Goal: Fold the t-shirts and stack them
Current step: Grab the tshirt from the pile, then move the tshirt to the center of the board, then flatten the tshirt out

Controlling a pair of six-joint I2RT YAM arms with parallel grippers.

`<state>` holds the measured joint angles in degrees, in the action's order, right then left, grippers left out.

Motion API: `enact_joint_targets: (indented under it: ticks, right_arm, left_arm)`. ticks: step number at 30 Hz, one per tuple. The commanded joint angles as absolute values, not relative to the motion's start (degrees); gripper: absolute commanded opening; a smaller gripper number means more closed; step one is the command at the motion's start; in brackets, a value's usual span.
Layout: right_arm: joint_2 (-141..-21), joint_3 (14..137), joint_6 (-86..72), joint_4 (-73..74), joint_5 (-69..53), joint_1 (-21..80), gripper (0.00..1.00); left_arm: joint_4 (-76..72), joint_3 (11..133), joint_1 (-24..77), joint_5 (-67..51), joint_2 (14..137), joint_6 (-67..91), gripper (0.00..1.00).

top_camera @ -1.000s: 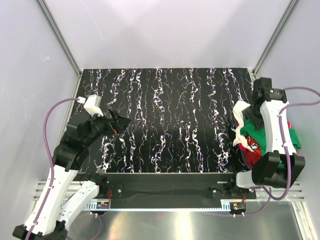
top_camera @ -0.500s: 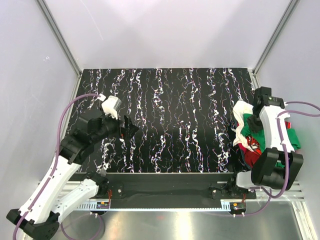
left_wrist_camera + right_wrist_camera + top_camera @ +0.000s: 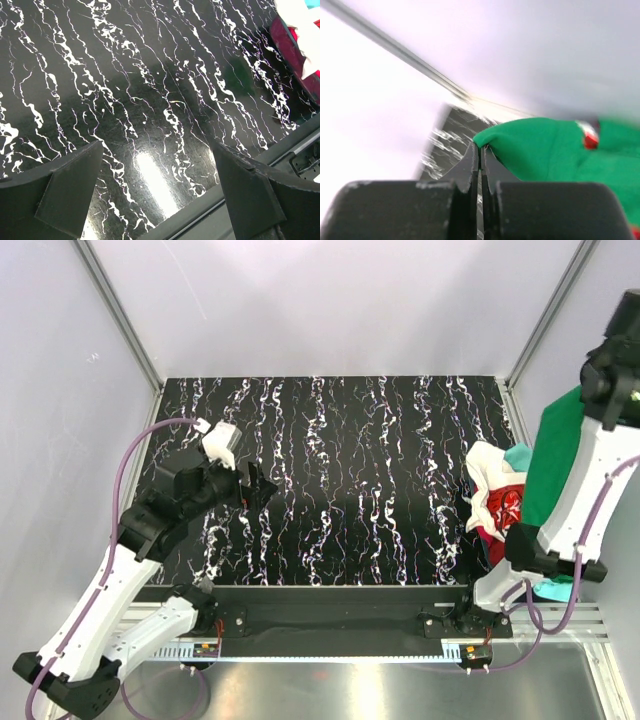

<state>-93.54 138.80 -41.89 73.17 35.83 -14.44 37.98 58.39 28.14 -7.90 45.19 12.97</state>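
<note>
1. Right gripper (image 3: 479, 151): jaws pinched together on a fold of the green t-shirt (image 3: 552, 455). The arm is raised high by the right wall.
2. Green t-shirt: hangs from that grip in a long drape, running down toward the pile at the right edge of the table (image 3: 340, 470). Its lower end is hidden behind the arm.
3. Pile, crumpled and unfolded: red t-shirt (image 3: 503, 512) with white print, white t-shirt (image 3: 486, 464) on its far side, and a patch of turquoise t-shirt (image 3: 517, 456) beside the green.
4. Left gripper (image 3: 157, 167): fingers spread wide with nothing between them, hovering over the left part of the black, white-veined table, well apart from the pile.
</note>
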Motion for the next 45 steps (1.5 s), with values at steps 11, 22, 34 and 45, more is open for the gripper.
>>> enact_joint_targets:
  ticks: [11, 22, 34, 45]
  right_arm:
    - [-95.3, 150.3, -31.3, 46.9, 4.0, 15.8, 0.00]
    - [-97.8, 110.3, -41.0, 43.8, -26.9, 29.6, 0.56]
    - [-89.7, 77.8, -37.4, 44.7, -18.4, 8.9, 0.68]
    - [-110.7, 90.6, -28.8, 47.1, -9.4, -1.3, 0.65]
  left_arm:
    - [39.5, 67.3, 27.7, -4.0, 48.3, 16.3, 0.99]
    - [47.2, 70.1, 27.0, 8.4, 45.3, 23.7, 0.99]
    - [44.5, 73.9, 27.0, 0.4, 66.8, 23.0, 0.93]
    - [40.2, 89.1, 26.1, -0.1, 102.2, 17.0, 0.91]
